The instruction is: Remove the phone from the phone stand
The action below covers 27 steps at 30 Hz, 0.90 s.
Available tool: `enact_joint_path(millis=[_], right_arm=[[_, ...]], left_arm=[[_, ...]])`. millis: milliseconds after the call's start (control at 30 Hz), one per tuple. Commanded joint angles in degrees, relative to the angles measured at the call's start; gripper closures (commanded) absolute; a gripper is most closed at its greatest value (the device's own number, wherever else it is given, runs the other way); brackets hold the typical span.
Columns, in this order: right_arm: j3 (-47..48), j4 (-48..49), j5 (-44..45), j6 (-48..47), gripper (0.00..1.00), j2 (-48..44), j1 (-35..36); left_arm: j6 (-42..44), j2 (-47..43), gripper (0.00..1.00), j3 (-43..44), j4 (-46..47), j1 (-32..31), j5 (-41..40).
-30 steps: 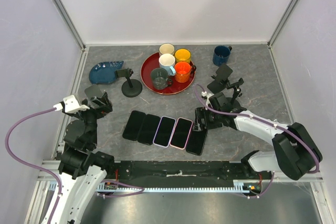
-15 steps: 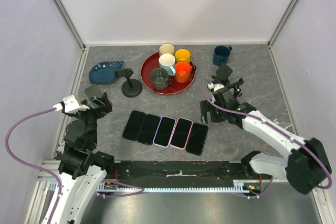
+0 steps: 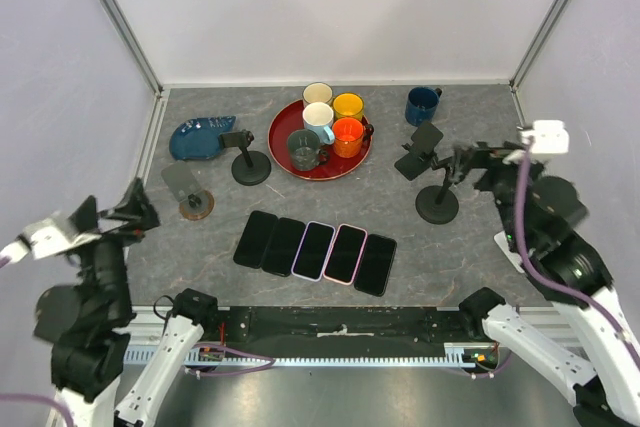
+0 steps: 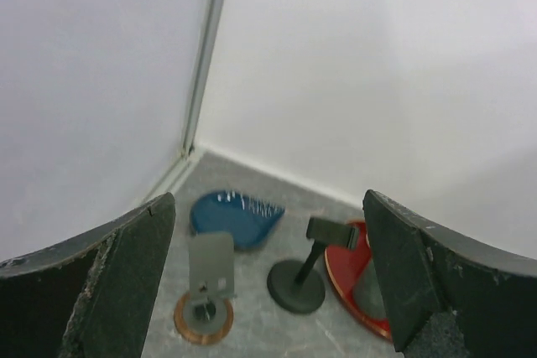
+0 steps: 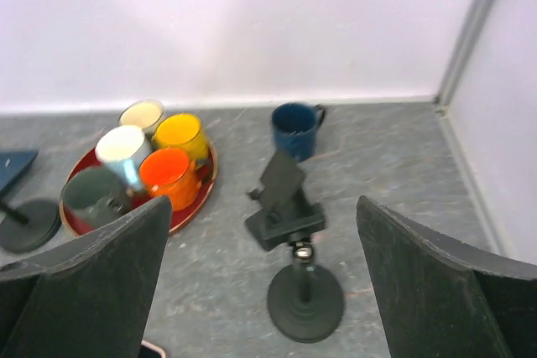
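Your right gripper (image 5: 262,207) hung well up off the grey table (image 3: 480,247), jaws spread wide with nothing between them. It looked down on the black phone stand (image 5: 289,224). The stand's round base sat on the table and its cradle tilted back toward the navy mug (image 5: 295,129).

The phone (image 3: 375,264), a black one, lay flat at the right end of a row of five handsets, just beside its pink-edged neighbour (image 3: 345,253). It was down on the table, nearer the arm bases and apart from the stand.

Over on your other side, the left gripper (image 4: 268,207) was lifted high as well, jaws fully apart and empty. Below it you had a small stand on a copper-coloured base (image 4: 204,312), with a blue dish (image 4: 231,215) behind that. Another black stand (image 4: 298,278) stood just beside the red tray (image 4: 340,270), which carried an orange mug (image 5: 170,175) among others.
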Motion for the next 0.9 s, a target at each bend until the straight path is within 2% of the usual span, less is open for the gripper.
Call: enact_joint_path(millis=[0,133,267,400,867], right_arm=[[-0.3,4.0,13.5,-6.4,0.02,-7.0,0.0],[-3.6,8.2,17.6,-9.4,0.02,-14.0,0.0],[-6.2,11.7,19.6,-11.3,0.02,-19.6,0.0],[-7.6,13.0,19.7,-12.0,0.02,-20.5,0.0],[-7.9,13.6,20.4,-12.6,0.02,-19.2,0.0]], left_arm=[[7.0,-2.4,0.0,6.7,-1.2,0.3,-2.6],[10.1,-4.7,0.0,8.4,1.0,0.4,-3.2],[12.1,-9.3,0.0,7.0,5.3,0.4,-0.1],[12.7,-11.3,0.0,5.4,7.5,0.4,1.3],[12.7,-12.6,0.0,3.5,8.1,0.4,-1.7]])
